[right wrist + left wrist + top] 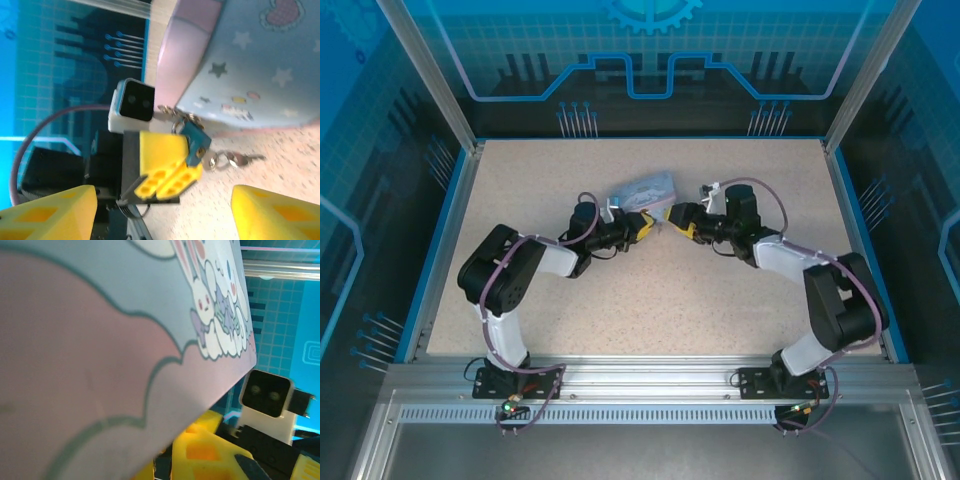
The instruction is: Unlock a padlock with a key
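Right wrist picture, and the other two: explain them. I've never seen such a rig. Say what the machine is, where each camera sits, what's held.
These are two robot arms bolted at the near edge of a speckled table, each ending in a yellow two-finger gripper. The top picture looks down from above and behind them: the left gripper and right gripper nearly meet mid-table by a pale cartoon-printed tin. The other pictures come from cameras on the wrists. The left wrist camera sees the tin from very close. The right wrist camera faces the left gripper, which is shut on the small dark padlock; tiny keys hang from it on a ring, gripped by nothing. The right gripper's own fingers, at that picture's bottom corners, stand wide open.
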You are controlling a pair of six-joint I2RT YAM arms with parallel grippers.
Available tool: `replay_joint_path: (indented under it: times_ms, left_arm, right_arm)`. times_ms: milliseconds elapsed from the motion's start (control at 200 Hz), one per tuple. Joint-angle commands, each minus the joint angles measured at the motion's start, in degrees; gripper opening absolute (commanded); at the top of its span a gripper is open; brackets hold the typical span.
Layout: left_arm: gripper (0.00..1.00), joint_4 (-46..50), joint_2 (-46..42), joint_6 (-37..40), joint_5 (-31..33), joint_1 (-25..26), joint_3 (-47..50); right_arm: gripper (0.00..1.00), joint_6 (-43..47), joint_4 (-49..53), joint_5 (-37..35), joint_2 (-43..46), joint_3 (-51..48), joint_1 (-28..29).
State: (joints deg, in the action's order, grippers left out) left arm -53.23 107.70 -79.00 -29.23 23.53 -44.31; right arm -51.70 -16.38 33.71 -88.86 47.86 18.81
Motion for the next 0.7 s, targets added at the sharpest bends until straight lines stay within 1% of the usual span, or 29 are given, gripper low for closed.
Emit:
replay_joint_path:
  times_ms: [0,120,280,365,530,695]
  left_arm:
    - [0.0,2.5,-0.9,1.4,-2.2,-0.3,-2.4]
    - [0.0,5.7,-1.5,2.0,-3.3,-0.5,-3.4]
    - [0.0,10.4,-2.4,2.5,-4.6,-0.5,-4.7]
    - [0.0,13.7,-3.2,3.5,-5.3,-0.5,-5.8]
    - [0.0,21.2,-4.6,6.1,-6.5,-0.7,-8.1]
    - [0.0,24.4,-4.5,7.1,-7.8,-0.8,-9.9]
  right_arm:
    - [0.66,22.0,22.8,-8.3,3.9,6.3,2.2]
    - [0.61,33.3,30.2,-15.9,4.3,10.3,6.1]
    - [0.54,42.9,35.3,-22.1,1.9,14.3,9.7]
    - [0.5,46.1,35.8,-24.2,0.3,14.9,10.6]
    - [0.5,51.2,36.4,-28.9,-2.4,15.8,12.1]
    - [0.5,52.9,35.6,-30.3,-4.3,17.0,13.2]
